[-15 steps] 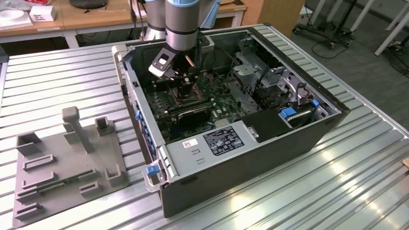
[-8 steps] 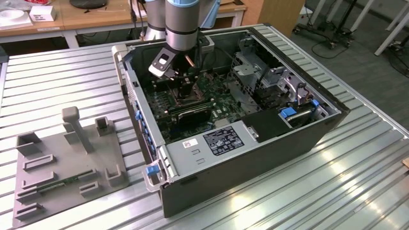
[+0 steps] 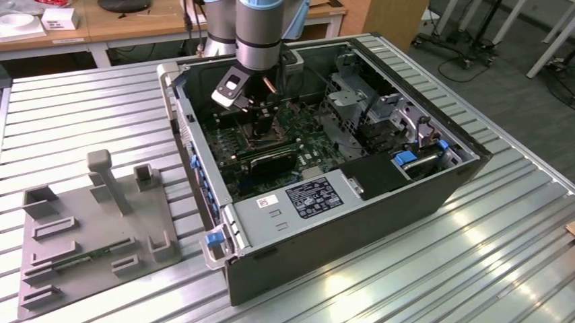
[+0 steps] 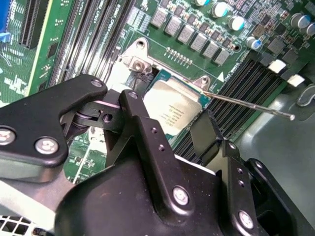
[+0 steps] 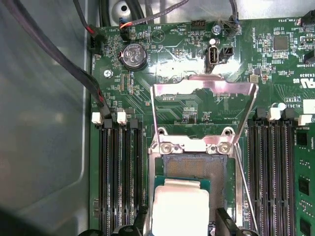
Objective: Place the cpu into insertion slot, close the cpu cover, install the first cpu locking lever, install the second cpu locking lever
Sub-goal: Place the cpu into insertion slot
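My gripper (image 5: 181, 222) is shut on the cpu (image 5: 179, 206), a pale square chip with a green edge, held between two black fingers (image 4: 140, 118). The chip hangs just above the insertion slot (image 5: 197, 169), covering its near half; the slot's dark pin field shows beyond it. The cpu cover (image 5: 221, 84), a silver frame with a wide window, stands swung open past the slot's hinge. A thin metal locking lever (image 4: 246, 104) sticks out unlatched beside the slot. In the exterior view the gripper (image 3: 252, 108) reaches down into the open computer case (image 3: 359, 222).
Black memory slots (image 5: 120, 177) run along both sides of the socket. Red and black cables (image 5: 74, 64) cross the case wall beside the green motherboard (image 5: 162, 54). A drive cage (image 3: 359, 101) fills the case on the exterior view's right. A grey fixture tray (image 3: 90, 229) lies on the slatted table.
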Controlling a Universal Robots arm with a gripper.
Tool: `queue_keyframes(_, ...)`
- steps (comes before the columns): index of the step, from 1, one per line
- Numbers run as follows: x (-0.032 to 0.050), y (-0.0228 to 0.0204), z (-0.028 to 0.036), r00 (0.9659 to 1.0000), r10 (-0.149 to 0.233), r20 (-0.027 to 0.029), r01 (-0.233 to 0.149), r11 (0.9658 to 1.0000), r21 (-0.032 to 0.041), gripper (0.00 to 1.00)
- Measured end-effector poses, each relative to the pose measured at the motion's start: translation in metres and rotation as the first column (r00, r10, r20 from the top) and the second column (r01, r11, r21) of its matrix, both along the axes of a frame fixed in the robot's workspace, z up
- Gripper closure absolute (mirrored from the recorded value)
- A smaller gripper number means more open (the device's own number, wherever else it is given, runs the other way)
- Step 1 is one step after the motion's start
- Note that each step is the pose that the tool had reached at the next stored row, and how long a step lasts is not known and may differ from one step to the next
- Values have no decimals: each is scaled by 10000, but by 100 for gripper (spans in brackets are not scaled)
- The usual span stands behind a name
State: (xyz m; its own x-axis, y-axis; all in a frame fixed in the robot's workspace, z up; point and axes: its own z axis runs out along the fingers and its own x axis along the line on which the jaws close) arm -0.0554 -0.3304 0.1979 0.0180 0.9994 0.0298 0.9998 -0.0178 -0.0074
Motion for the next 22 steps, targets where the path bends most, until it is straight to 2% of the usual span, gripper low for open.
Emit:
queue_keyframes(4, 22, 5, 2, 10000, 0, -17, 0, 10000, 10, 36)
queue_keyframes(9, 45, 5, 13, 10000, 0, -94, 0, 10000, 10, 36)
queue_keyframes(13, 48, 5, 13, 9999, -1, -122, 1, 10000, 9, 36)
queue_keyframes(16, 58, 5, 13, 9997, 1, -239, 0, 10000, 15, 36)
queue_keyframes(20, 61, 5, 13, 9997, 0, -257, 0, 10000, 17, 36)
queue_keyframes(22, 80, 6, 12, 9994, 1, -341, 0, 10000, 24, 36)
